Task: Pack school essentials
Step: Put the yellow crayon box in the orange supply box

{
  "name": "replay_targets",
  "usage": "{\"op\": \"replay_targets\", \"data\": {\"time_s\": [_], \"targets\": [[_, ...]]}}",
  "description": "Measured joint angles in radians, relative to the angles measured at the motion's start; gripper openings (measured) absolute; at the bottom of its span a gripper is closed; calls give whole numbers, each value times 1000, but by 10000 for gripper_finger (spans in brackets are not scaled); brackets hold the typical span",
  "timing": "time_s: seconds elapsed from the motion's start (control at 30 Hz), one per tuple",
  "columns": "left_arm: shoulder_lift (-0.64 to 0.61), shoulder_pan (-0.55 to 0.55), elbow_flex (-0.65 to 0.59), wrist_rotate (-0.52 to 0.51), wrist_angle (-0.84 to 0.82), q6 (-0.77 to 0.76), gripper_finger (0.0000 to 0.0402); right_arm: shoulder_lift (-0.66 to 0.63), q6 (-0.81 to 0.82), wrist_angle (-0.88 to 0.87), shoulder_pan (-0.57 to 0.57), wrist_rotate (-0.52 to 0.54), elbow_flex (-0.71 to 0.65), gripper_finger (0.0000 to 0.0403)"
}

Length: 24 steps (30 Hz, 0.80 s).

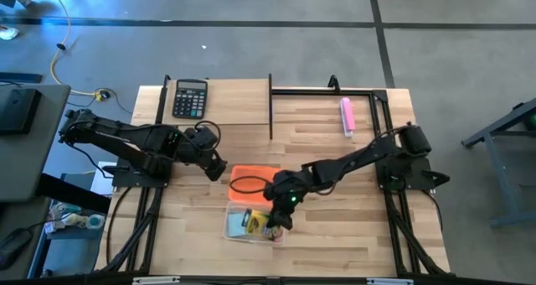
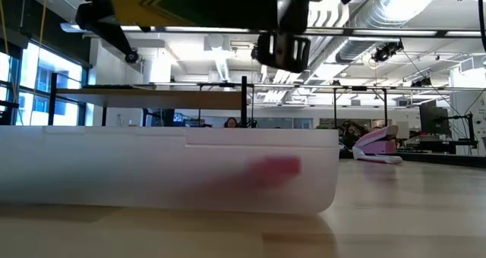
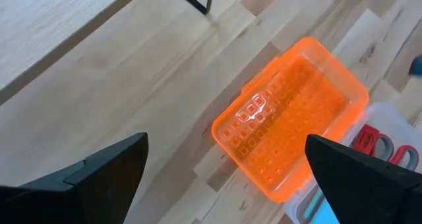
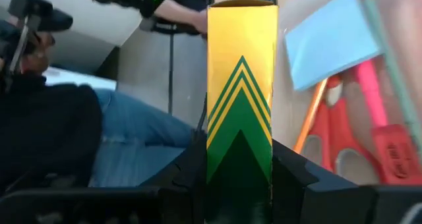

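The right gripper (image 1: 277,219) is clamped on the small yellow-green box (image 4: 241,85), its dark fingers pressing the box's two long sides, and holds it just above the clear bin (image 1: 254,225) near the table's 6 o'clock edge. The box looks like light, thin card: stiff enough to pinch across its narrow faces, though a hard squeeze could probably crush it. Already in the bin lie the red-handled scissors (image 4: 359,141), the light-blue square notepad (image 4: 330,39) and an orange pencil (image 4: 310,115). The orange lid (image 3: 290,128) lies hollow side up, touching the bin at its 12 o'clock side. The left gripper (image 1: 216,167), jaws wide and empty, waits at the lid's 9 o'clock.
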Motion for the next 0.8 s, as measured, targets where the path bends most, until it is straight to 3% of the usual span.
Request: {"op": "replay_targets", "data": {"time_s": [0.4, 0.8], "targets": [[0, 0, 0, 41, -1, -2, 399, 120, -68, 53, -12, -22, 0, 105], [1, 0, 0, 45, 0, 2, 399, 153, -117, 51, -38, -108, -1, 105]]}}
